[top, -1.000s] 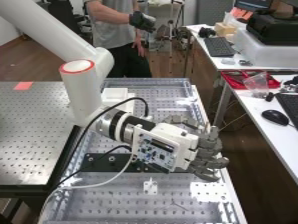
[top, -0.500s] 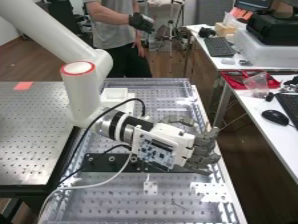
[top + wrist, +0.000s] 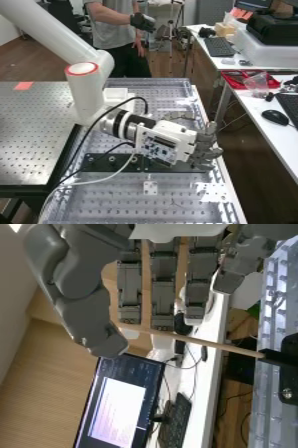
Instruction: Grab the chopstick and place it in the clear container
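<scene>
The hand [image 3: 203, 152] is open and empty, so close it evenly on the wooden chopstick [image 3: 199, 342] beside its fingertips before drawing lengthwise from the black holder [image 3: 274, 357].

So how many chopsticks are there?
1: the chopstick slants out from beside the hand, with one end at a black mount. The hand could be hiding others.

Robotics lab; arm [image 3: 85, 95] over perf. metal bench [image 3: 113, 200]; kybd [image 3: 290, 106] & mouse [image 3: 275, 117] on white desk [image 3: 260, 106].
</scene>
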{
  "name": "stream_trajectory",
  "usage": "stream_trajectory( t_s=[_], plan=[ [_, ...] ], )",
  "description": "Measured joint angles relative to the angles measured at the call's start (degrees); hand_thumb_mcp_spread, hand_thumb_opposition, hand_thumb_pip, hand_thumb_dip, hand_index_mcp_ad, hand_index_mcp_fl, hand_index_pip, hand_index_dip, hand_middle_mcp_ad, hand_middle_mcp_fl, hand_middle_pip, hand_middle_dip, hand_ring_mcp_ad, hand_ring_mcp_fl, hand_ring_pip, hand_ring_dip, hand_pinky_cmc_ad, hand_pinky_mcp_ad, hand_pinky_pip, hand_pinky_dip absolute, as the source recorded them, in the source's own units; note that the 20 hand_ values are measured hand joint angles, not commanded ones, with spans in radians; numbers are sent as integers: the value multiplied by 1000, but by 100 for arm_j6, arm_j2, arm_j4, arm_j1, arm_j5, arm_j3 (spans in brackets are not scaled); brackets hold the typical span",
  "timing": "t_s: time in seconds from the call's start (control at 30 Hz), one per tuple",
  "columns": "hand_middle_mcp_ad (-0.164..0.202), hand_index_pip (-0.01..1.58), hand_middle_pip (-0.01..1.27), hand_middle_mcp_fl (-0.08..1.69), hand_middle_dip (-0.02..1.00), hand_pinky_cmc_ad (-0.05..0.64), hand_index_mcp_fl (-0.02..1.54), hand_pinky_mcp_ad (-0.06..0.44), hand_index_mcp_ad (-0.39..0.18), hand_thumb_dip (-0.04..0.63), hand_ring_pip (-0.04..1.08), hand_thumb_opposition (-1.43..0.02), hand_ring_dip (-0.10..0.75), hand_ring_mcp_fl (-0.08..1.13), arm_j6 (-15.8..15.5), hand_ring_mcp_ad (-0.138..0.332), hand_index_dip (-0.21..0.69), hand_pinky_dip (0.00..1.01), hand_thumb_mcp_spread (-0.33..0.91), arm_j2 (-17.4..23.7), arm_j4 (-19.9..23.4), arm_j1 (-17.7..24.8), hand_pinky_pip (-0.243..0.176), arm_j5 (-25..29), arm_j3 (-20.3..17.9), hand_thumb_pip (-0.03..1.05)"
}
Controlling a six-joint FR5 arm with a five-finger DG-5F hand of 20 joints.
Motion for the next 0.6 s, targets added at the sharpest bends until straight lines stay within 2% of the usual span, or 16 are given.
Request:
stream_trajectory(
  t_s=[0.07,0.27,0.3,0.43,0.6],
  plan=[
    [93,1426,878,316,700,314,12,199,-33,339,84,-806,499,384,-1,119,113,180,518,-1,-6,2,-19,17,3,679],
    [89,1429,881,365,700,321,54,199,-33,339,93,-806,511,403,-83,115,113,180,560,-1,16,2,-19,134,2,677],
    [89,1435,881,365,700,339,54,199,-33,339,89,-806,513,428,-93,119,108,176,564,-1,-5,0,-19,149,7,677],
    [93,1447,881,367,702,344,93,199,-33,340,98,-806,513,438,-133,115,108,180,560,-1,-44,-9,-3,149,27,677],
    [93,1443,883,398,705,351,108,199,-33,340,91,-806,518,443,-132,115,101,180,560,-8,-59,-8,-5,180,43,674]
  ],
)
